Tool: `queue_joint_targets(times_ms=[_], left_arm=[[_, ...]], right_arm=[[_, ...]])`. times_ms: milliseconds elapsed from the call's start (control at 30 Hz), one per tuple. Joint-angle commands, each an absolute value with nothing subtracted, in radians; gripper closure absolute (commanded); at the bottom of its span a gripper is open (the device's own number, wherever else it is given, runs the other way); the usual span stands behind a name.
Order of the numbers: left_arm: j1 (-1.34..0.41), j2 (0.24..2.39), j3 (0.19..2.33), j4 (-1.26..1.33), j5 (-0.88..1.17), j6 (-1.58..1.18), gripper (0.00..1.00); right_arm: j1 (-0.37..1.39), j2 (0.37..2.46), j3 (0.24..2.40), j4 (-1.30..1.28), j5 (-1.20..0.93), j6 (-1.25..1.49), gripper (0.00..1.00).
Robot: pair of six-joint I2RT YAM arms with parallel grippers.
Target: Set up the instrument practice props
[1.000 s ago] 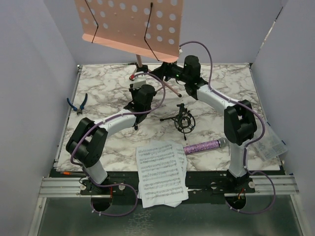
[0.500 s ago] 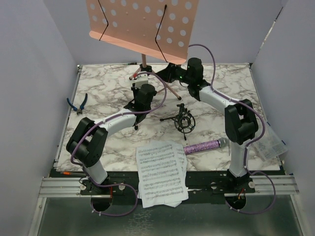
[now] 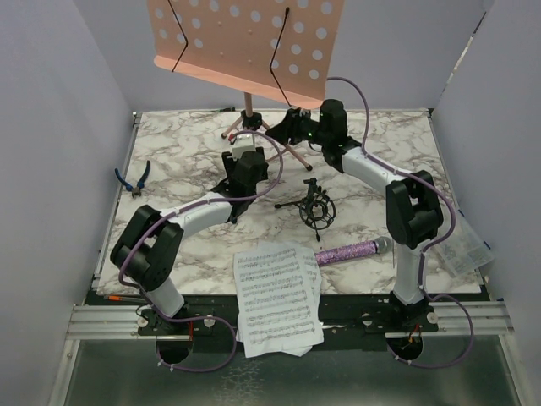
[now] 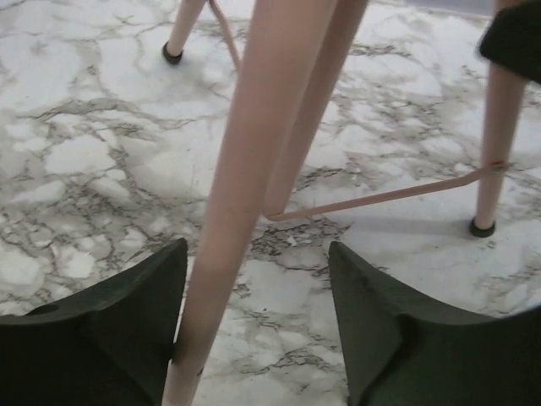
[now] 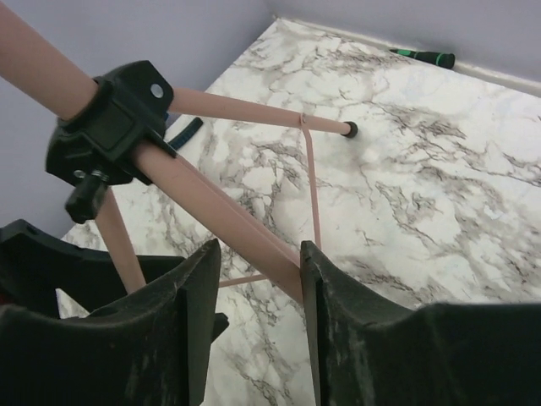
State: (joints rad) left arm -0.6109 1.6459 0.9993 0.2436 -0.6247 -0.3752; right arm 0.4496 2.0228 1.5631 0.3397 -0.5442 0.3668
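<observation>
The pink perforated music stand (image 3: 245, 38) stands upright on its tripod legs at the back of the marble table. My left gripper (image 4: 258, 252) is open around one pink leg (image 4: 254, 152), which lies against its left finger. My right gripper (image 5: 259, 249) is open around another leg (image 5: 211, 203) below the black hub (image 5: 114, 127); that leg touches the right finger only. In the top view the left gripper (image 3: 240, 145) and right gripper (image 3: 284, 127) flank the tripod. The white sheet-music pages (image 3: 276, 296), purple microphone (image 3: 351, 251) and black shock-mount (image 3: 315, 207) lie apart near the front.
Blue-handled pliers (image 3: 133, 179) lie at the table's left edge. A screwdriver (image 5: 423, 57) rests by the back wall. A clear plastic box (image 3: 467, 245) sits at the right edge. Grey walls close in the table on three sides.
The stand's desk has shifted to the right and the stand has come more upright. My left gripper has opened off the leg, and the right jaws have closed a little.
</observation>
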Motion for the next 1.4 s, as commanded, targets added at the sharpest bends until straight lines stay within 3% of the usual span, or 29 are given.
queue_joint_targets(times_ms=[0, 167, 333, 667, 833, 1367], left_arm=[[-0.638, 1.644, 0.96, 0.156, -0.505, -0.464, 0.26], [-0.63, 1.636, 0.968, 0.129, -0.453, -0.468, 0.2], [-0.627, 1.633, 0.966, 0.124, -0.403, -0.48, 0.19], [-0.626, 1.628, 0.984, 0.129, -0.309, -0.515, 0.29], [-0.626, 1.635, 0.988, 0.126, -0.26, -0.545, 0.31], [-0.627, 1.692, 1.036, 0.118, -0.106, -0.637, 0.31]], right_arm=[[0.454, 1.994, 1.522, 0.265, -0.531, 0.36, 0.51], [0.454, 1.955, 1.484, 0.245, -0.511, 0.348, 0.43], [0.454, 1.939, 1.454, 0.196, -0.454, 0.32, 0.42], [0.454, 2.022, 1.556, 0.1, -0.361, 0.253, 0.65], [0.454, 2.085, 1.671, 0.036, -0.37, 0.241, 0.82], [0.454, 2.187, 1.801, -0.03, -0.464, 0.254, 0.83]])
